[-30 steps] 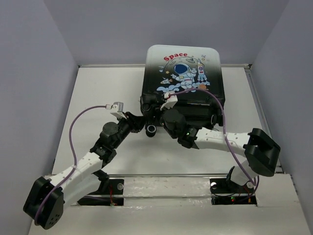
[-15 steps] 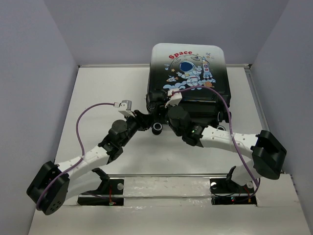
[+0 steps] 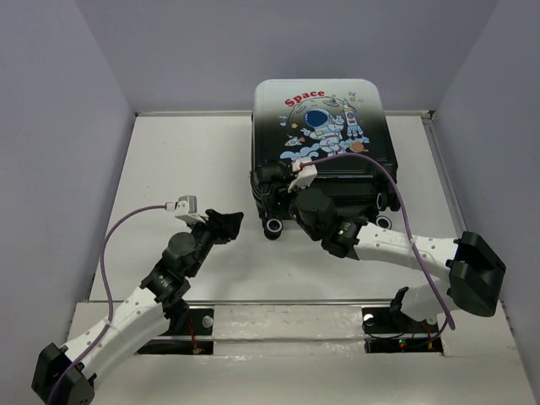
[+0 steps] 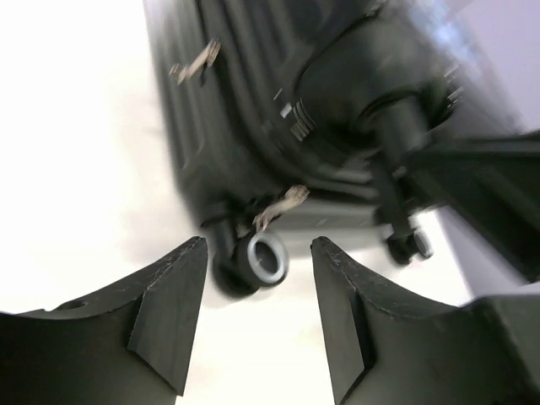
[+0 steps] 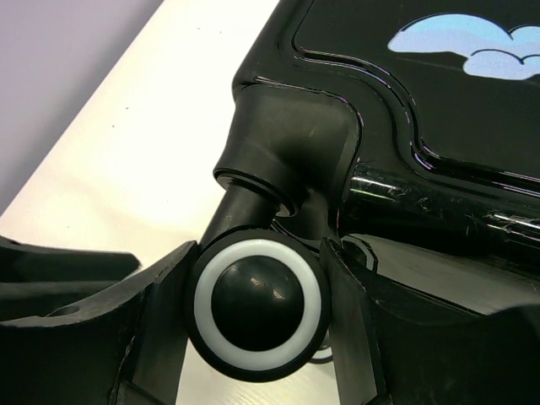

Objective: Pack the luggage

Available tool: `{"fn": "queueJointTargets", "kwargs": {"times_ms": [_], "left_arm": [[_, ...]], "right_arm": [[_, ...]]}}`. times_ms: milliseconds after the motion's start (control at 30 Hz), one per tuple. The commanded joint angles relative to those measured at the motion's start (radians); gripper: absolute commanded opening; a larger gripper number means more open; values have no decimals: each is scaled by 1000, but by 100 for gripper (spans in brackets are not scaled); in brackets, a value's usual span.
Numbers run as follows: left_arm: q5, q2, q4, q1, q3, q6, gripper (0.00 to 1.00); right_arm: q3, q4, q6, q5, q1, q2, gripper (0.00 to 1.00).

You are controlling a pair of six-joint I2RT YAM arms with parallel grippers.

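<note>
Your suitcase [image 3: 325, 126] lies flat, print up, at the far side of the surface [image 3: 186, 160], long axis running near to far, wheels at the near end. The right jaws grip one wheel [image 5: 257, 305]; the left jaws stand wide, empty.

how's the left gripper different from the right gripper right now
The left gripper is open and empty; the right gripper is closed on a wheel of the luggage. The left gripper sits apart from the luggage, over the table; the right gripper is at its wheeled end. Both have dark fingers and point toward the luggage.
</note>
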Motion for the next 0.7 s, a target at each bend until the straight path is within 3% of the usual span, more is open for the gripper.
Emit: {"fn": "queueJointTargets", "kwargs": {"times_ms": [0, 167, 667], "left_arm": [[71, 101, 84, 1, -63, 0, 62], [131, 336, 237, -8, -7, 38, 63], [10, 709, 542, -103, 142, 150, 64]], "right_arm": [[32, 102, 14, -31, 18, -32, 7], [52, 108, 28, -54, 18, -15, 7], [35, 183, 77, -154, 18, 2, 7]]}}
